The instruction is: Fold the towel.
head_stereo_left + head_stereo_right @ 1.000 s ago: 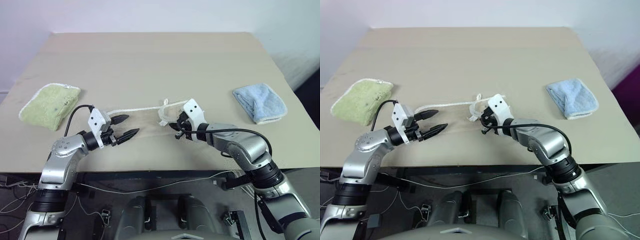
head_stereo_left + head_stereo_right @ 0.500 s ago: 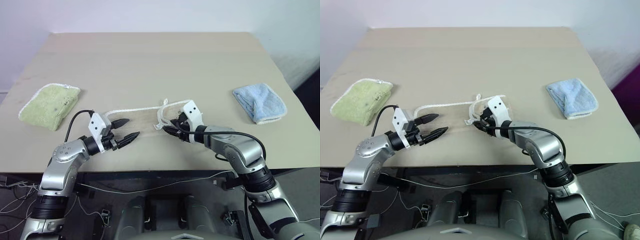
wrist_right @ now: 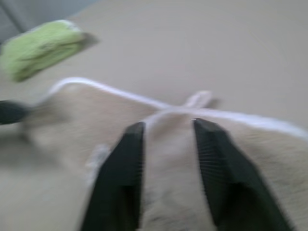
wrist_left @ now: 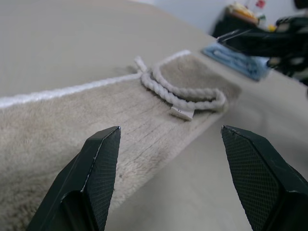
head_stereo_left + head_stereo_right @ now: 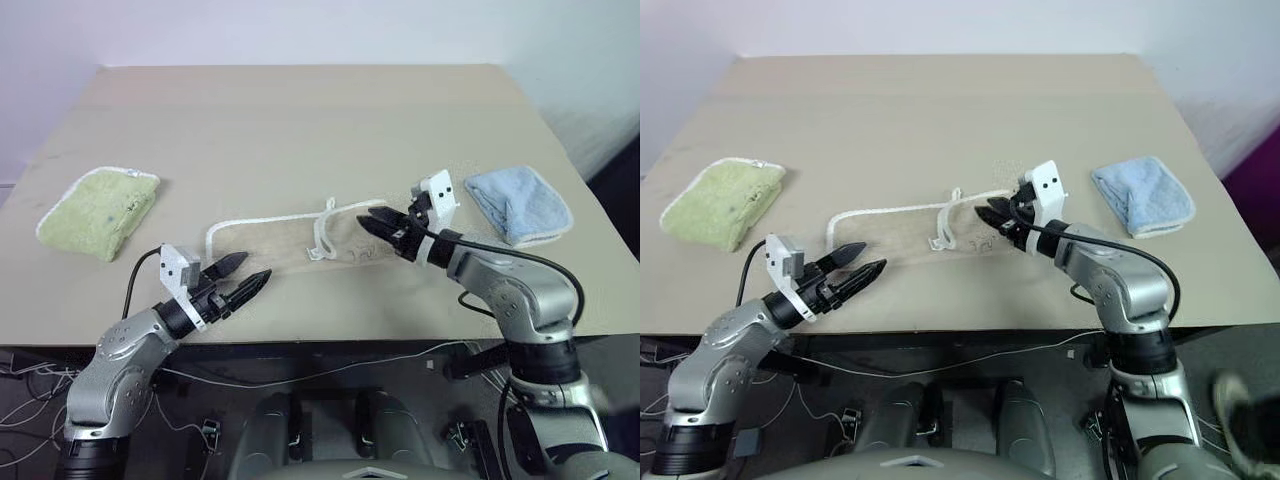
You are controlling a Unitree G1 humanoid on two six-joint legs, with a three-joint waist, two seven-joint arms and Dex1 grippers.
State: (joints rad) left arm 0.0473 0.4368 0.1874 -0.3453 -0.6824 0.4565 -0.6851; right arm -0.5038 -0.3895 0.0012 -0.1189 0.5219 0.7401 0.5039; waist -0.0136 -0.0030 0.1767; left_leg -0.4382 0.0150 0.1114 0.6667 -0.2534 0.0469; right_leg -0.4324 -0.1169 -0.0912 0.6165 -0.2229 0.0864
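The towel [image 5: 290, 240] lies flat near the middle of the table [image 5: 300, 120], a long beige strip edged in white cord, running from about nine o'clock to three o'clock across the head views. Well apart at its ten o'clock sits a folded light green towel [image 5: 98, 210], and at its three o'clock a folded light blue towel [image 5: 520, 203]. The left gripper [image 5: 243, 282] hovers just off the towel's near left corner, at about seven o'clock from the cloth's centre, its two black fingers spread apart with nothing between them. The right gripper [image 5: 385, 222] sits over the towel's right end, at about three o'clock, fingers pointing back along the cloth. From the head views its fingers look nearly together, and whether they pinch any fabric cannot be told there. The right wrist view adds that there is a gap between the two fingers [image 3: 219, 187], with beige cloth seen through it, though blur hides whether the tips touch the towel; it also catches the green towel far beyond. The left wrist view gives what the head views cannot: the coarse terry weave, the white cord curled in a loop [image 4: 185, 94] on the cloth with a small tag at its end, and the other gripper dark above the blue towel.
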